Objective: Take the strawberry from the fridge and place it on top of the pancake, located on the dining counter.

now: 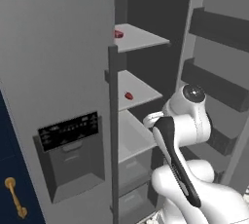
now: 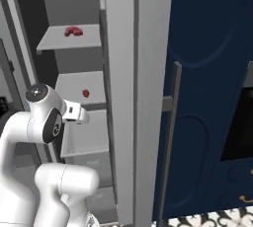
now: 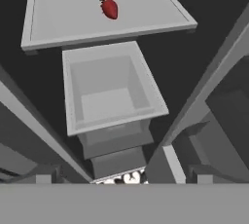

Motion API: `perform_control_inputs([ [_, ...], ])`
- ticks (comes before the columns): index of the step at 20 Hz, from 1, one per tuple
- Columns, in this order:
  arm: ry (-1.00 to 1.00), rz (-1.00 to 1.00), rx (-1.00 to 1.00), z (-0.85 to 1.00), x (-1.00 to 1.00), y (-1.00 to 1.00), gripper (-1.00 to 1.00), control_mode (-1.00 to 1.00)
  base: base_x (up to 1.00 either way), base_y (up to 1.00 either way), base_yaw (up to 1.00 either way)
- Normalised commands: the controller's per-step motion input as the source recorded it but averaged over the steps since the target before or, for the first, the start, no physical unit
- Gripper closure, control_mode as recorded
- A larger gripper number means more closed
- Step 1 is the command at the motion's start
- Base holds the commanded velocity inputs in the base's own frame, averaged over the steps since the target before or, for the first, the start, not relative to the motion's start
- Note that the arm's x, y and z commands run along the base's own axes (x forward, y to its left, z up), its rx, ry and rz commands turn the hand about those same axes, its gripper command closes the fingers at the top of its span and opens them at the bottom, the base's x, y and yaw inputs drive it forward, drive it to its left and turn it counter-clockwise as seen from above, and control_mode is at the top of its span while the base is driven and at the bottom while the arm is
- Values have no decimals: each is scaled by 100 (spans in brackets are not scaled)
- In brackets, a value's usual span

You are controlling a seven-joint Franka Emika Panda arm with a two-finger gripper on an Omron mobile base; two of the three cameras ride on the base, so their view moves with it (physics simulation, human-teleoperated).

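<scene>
Risk of missing: tiny bright-red strawberry (image 3: 110,8) sits mid-shelf in tall grey open fridge (image 1: 58,62), well above its open grey drawer (image 3: 109,91). Hand wide, empty, apart from strawberry; could nudge and roll it.

The fridge (image 1: 58,72) stands open, its right door (image 1: 219,72) swung out to the right. Inside, shelves are stacked one above another. The strawberry (image 1: 128,95) lies alone on the middle shelf (image 1: 141,91), toward its front. On the top shelf (image 1: 141,37) above it lies a second, blockier item (image 1: 118,34), near the left edge. Below the middle shelf sits an open drawer (image 3: 109,91), with further drawers beneath it. The arm (image 1: 180,135) stands before the compartment, level with the drawer. Cabinets (image 2: 212,97) stand right of the fridge.
</scene>
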Motion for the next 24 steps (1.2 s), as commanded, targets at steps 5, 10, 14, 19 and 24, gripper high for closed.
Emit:
perform_control_inputs([
  [5, 0, 0, 0, 0, 0, 0, -100, 100, 67, -14, 2],
  [10, 0, 0, 0, 0, 0, 0, -100, 100, 53, -28, 13],
  [14, 0, 0, 0, 0, 0, 0, -100, 100, 63, -30, 19],
  [19, 0, 0, 0, 0, 0, 0, -100, 100, 41, -14, 14],
  [24, 1, 2, 9, -1, 97, -14, -100, -100, 0, 0, 0],
])
